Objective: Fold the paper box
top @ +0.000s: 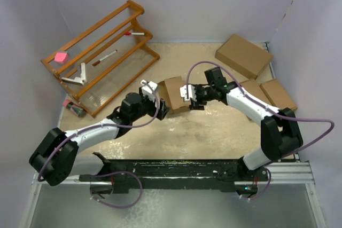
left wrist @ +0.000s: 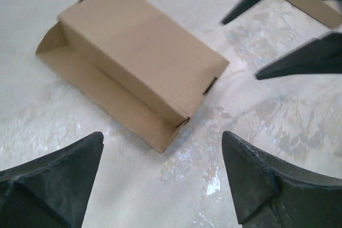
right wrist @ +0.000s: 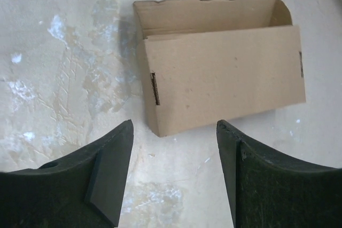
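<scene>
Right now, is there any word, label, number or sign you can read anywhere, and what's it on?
No text can be read anywhere.
Paper box: plain brown, no print.
Big box and flat boxes: no print on the sides shown.
Markers on the rack: too small to tell any print.

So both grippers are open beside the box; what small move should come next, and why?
Probably ease the left gripper forward to push the outer wall of the box toward the top panel. A gap shows along that long side, which faces the left gripper, and both it and the right gripper are open, holding nothing.
</scene>
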`<state>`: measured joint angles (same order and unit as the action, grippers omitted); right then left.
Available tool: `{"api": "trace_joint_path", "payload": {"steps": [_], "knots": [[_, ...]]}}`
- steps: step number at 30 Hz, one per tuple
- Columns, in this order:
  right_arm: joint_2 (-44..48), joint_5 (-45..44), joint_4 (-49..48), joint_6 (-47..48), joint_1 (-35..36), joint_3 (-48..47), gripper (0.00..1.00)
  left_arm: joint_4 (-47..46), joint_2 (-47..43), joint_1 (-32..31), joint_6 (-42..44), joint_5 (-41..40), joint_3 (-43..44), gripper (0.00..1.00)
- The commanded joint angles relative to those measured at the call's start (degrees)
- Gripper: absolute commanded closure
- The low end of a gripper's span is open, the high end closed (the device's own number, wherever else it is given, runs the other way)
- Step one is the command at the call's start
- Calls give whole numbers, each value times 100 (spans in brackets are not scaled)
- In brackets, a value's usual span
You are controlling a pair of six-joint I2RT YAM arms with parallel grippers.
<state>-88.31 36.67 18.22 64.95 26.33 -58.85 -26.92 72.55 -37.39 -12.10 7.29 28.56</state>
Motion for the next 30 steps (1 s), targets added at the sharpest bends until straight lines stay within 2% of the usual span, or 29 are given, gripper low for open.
{"api": "trace_joint_path", "payload": {"steps": [1,3,6,8,10,12,14,17,22,27,30], "knots": [[318,895,21,-1022,-482,-263,31,1483,-179,322,-1485,-757,726,3],[279,1157,-308,-2403,-697,-400,29,1416,-115,707,-2145,-309,724,2],[-42,1687,-675,-3997,-969,-592,29,847,107,1243,-3153,480,572,2],[-273,2025,-1191,-5079,-1159,-580,29,597,353,1428,-3884,684,553,2],[-380,2038,-2331,-6353,-1333,-204,27,555,644,1447,-4271,769,692,2],[-489,1632,-3364,-7693,-1432,209,20,879,987,1452,-4467,745,1025,2],[-743,1557,-3279,-7954,-1437,171,19,1191,1416,1453,-4429,723,1403,2],[-1278,1397,-3071,-8437,-1437,-475,19,1178,1927,1468,-4317,714,1801,2],[-2457,1467,-2192,-8741,-1437,-1650,22,1042,2536,1488,-4292,610,2274,2],[-2963,1484,-2249,-8998,-1433,-2030,25,1440,3095,1505,-4247,561,2879,2],[-3258,1530,-2026,-8962,-1410,-2308,30,1544,3359,1503,-4285,581,3142,3]]}}
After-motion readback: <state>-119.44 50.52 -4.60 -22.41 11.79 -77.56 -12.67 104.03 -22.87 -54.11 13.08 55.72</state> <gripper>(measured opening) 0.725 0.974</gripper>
